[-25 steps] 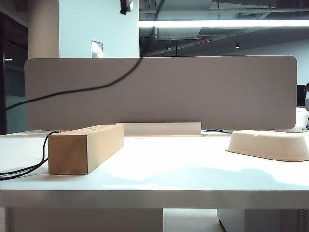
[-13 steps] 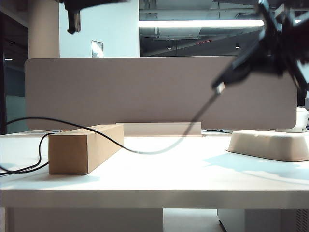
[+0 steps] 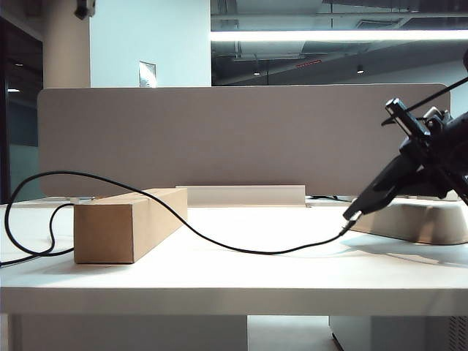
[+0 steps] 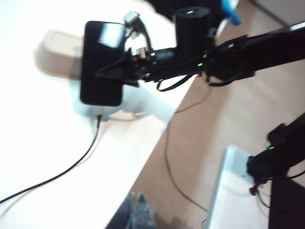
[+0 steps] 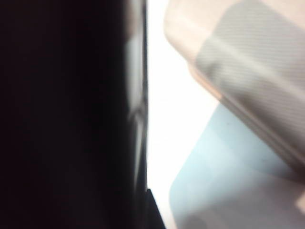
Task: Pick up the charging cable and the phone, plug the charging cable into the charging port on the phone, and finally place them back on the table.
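Nearest me is the thick white front edge of the table (image 3: 234,300), and on its top the charging cable (image 3: 241,248) sags in a long black curve from the middle of the exterior frame, climbs over the cardboard box (image 3: 128,223) at the left and loops down onto the table left of the box. At the right of the frame the right gripper (image 3: 420,157) has its claw pinched nearly closed on the phone (image 3: 380,189). It holds the phone tilted, low end toward the table and just above it. The cable's plug meets that low short edge at the charging port (image 3: 349,218), though I can't tell whether it is fully seated. The left wrist view shows the same grip: right gripper (image 4: 126,67) clamped on the phone (image 4: 101,62), cable (image 4: 71,167) trailing from its end. Just behind sits the off-white tray (image 3: 439,223), then the grey partition (image 3: 241,139). The left gripper (image 3: 85,9) hangs at the upper left edge, claw fully closed and apparently empty.
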Robot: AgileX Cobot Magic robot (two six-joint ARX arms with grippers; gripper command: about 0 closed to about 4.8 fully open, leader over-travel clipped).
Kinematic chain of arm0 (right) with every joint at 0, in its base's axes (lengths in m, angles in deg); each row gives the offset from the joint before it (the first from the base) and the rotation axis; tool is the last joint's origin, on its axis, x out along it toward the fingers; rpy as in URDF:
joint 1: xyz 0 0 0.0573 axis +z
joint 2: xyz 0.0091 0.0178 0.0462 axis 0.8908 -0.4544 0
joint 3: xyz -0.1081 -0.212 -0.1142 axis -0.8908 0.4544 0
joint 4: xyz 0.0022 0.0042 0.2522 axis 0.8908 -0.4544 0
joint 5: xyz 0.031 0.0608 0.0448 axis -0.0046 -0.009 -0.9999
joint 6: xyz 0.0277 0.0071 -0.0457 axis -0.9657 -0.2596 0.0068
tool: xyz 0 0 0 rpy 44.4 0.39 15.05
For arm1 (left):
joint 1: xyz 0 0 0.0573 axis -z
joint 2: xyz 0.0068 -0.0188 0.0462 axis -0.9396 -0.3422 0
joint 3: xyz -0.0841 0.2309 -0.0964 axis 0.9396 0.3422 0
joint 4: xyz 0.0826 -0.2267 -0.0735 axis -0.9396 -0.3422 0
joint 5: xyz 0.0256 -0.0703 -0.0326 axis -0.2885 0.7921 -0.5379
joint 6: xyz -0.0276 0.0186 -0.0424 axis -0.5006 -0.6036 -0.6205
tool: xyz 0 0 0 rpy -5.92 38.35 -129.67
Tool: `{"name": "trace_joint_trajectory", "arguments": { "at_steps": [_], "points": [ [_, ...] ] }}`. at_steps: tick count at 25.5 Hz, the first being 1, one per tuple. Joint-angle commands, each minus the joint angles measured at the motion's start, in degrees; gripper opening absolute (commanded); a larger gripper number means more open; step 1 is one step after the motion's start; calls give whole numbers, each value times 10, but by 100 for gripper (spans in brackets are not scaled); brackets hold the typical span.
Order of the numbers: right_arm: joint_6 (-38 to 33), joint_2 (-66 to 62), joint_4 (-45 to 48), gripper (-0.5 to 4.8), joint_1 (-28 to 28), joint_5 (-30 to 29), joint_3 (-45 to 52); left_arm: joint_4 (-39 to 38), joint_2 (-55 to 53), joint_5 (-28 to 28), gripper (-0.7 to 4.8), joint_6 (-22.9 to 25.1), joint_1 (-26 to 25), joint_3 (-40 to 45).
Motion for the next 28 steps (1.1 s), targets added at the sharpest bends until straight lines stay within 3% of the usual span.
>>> {"name": "trace_joint_trajectory", "arguments": {
  "at_steps": [1,12,14,16,19,21,24,28],
  "points": [
    [2,-10,22,-2,0,11,-4,-7,6,-7,-6,8,0,-2],
    [-13,-45,9,2,-4,66,-4,-14,20,-7,-6,8,1,-2],
    [-12,-45,1,47,-5,75,-4,-14,22,-7,-6,8,1,-2],
    [-11,-45,-17,130,-7,86,-4,-17,27,-8,-6,8,1,-2],
    [-10,-45,-45,198,-14,99,-4,-22,37,-17,-6,8,1,-3],
    [-11,-45,-65,309,-21,97,-4,-22,45,-16,-6,8,1,-4],
    [-10,-45,-90,412,-26,97,-4,-23,52,-16,-6,8,1,-4],
    [4,-44,-122,433,-35,81,-4,-28,65,-16,-6,8,1,-4]
  ]
}}
